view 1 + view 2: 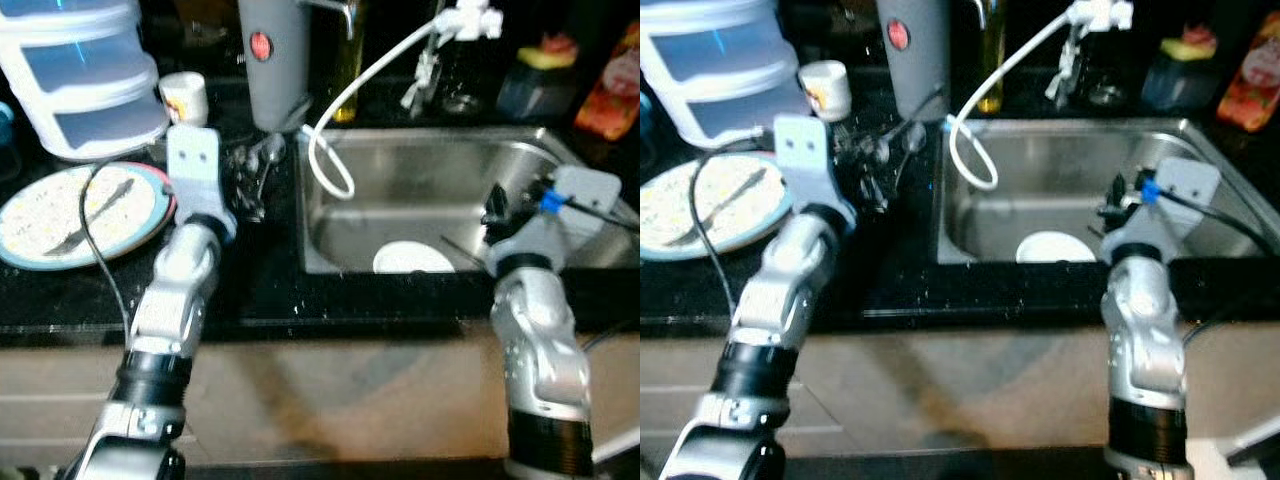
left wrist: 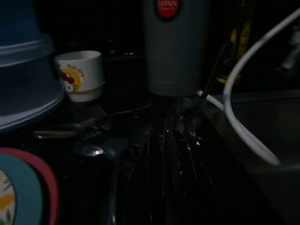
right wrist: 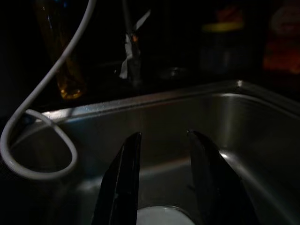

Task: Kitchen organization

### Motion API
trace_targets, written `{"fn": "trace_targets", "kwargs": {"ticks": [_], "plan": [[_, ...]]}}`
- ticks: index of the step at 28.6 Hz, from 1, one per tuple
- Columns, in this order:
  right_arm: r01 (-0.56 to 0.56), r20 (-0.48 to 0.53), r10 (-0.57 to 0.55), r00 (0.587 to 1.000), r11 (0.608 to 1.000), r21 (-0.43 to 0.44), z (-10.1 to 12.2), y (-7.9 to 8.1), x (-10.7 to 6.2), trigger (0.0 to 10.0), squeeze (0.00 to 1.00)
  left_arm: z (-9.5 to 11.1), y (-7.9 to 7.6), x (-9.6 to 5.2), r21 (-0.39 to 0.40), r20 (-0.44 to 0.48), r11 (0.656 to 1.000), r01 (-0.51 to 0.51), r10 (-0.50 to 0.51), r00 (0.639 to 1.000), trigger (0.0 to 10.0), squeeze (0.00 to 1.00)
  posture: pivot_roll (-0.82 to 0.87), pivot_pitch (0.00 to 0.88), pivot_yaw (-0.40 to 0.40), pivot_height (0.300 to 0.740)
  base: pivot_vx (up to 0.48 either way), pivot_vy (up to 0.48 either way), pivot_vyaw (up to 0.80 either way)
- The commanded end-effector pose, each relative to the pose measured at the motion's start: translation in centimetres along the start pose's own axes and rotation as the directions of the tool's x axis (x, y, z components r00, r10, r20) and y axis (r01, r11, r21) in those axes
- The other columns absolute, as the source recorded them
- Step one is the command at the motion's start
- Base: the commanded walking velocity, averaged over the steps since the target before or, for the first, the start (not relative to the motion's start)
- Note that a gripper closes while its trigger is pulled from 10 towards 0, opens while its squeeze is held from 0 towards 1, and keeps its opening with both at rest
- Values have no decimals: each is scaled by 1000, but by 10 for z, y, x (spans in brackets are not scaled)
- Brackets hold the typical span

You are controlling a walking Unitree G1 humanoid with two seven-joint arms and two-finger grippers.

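Right claw (image 3: 161, 183) hangs released, fingers apart, over the sink (image 1: 420, 160), to the right of and well above the white dish (image 1: 412, 258) at lower centre; probably reaching to collect it, needing a descent. Left claw (image 1: 245, 185) over cutlery on the bench: cannot tell its state. Grey flask (image 2: 174, 42) reads "JAPAN".

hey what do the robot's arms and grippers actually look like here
Both arms are silver with rounded segments and black bands near the lower joints. The left arm carries a pale grey wrist block and a thin black cable. The right gripper has two long black fingers, with a blue fitting and black cable at its wrist.
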State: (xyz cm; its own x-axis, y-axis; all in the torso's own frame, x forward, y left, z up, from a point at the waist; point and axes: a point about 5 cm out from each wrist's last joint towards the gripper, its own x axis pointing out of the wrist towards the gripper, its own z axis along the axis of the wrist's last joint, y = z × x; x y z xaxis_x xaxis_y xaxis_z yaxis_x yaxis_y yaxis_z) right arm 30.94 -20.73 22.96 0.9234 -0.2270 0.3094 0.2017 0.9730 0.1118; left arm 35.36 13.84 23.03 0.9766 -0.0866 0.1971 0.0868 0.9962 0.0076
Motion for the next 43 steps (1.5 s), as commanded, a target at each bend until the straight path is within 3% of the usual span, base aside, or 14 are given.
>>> {"fn": "trace_targets", "kwargs": {"ticks": [1, 7, 13, 19, 25, 26, 28, 32, 33, 34, 35, 38, 42, 43], "plan": [[7, -2, -7, 1000, 1000, 0, -1, -3, -1, 10000, 0, -1, -1, -1, 30, -1, 1000, 8, -8, 1000, 10000, 0, -2, 39, 31, 740, 0, 0, 0], [5, 2, -5, 1000, 1000, 0, 0, -3, 0, 10000, 0, 3, -15, -4, 42, 16, 993, 114, -115, 993, 10000, 0, 0, 32, 30, 740, 0, 0, 0], [4, 6, -4, 1000, 1000, -2, 0, -3, 1, 10000, 0, 14, -30, -6, 48, 16, 951, 307, -308, 951, 10000, 0, 1, 28, 26, 740, 0, 0, 0], [-8, 8, 8, 1000, 1000, 0, 1, 0, 4, 10000, 0, 21, -73, 4, -102, -75, 787, 608, -615, 785, 10000, 0, 12, 29, 16, 740, 0, 0, 0], [-11, 10, 11, 1000, 1000, 1, 1, 1, 3, 10000, 0, 2, -83, 30, -132, -182, 784, 606, -620, 763, 10000, 0, -2, 35, 23, 740, 0, 0, 0], [-9, 9, 9, 1000, 1000, 0, 1, 1, 3, 10000, 0, -1, -85, 32, -148, -195, 779, 610, -627, 754, 10000, 0, -2, 35, 23, 740, 0, 0, 0], [-6, 8, 6, 1000, 1000, -2, 1, 0, 2, 10000, 0, -10, -89, 34, -136, -238, 784, 606, -620, 748, 10000, 133, -9, 37, 25, 740, 0, 0, 0], [-2, 11, 2, 1000, 1000, -5, 2, 0, 1, 10000, 0, -27, -97, 32, -151, -303, 780, 607, -621, 723, 10000, 114, -15, 40, 29, 740, 0, 0, 0], [-1, 12, 1, 1000, 1000, -5, 2, -1, 2, 10000, 0, -29, -101, 31, -168, -305, 767, 619, -638, 707, 10000, 588, -15, 40, 29, 740, 0, 0, 0], [-1, 13, 1, 1000, 1000, -6, 2, -1, 2, 10000, 0, -31, -104, 31, -177, -305, 760, 625, -647, 699, 10000, 694, -15, 40, 29, 740, 0, 0, 0], [-1, 15, 1, 1000, 1000, -6, 3, -1, 2, 10000, 0, -32, -106, 31, -188, -301, 753, 631, -656, 693, 10000, 1000, -16, 42, 29, 740, 0, 0, 0], [-3, 20, 3, 1000, 1000, -9, 4, 0, 2, 10000, 0, -27, -109, 33, -211, -261, 750, 627, -662, 703, 10000, 1000, -18, 43, 30, 740, 0, 0, 0], [-10, 28, 10, 1000, 1000, -10, 5, 1, 2, 10000, 0, -10, -104, 37, -259, -124, 729, 634, -676, 726, 10000, 1000, -16, 45, 29, 740, 0, 0, 0], [-12, 30, 12, 999, 1000, -11, 6, 2, 2, 10000, 0, -4, -100, 39, -270, -87, 729, 629, -670, 738, 10000, 522, -11, 47, 28, 740, 0, 0, 0]]}}
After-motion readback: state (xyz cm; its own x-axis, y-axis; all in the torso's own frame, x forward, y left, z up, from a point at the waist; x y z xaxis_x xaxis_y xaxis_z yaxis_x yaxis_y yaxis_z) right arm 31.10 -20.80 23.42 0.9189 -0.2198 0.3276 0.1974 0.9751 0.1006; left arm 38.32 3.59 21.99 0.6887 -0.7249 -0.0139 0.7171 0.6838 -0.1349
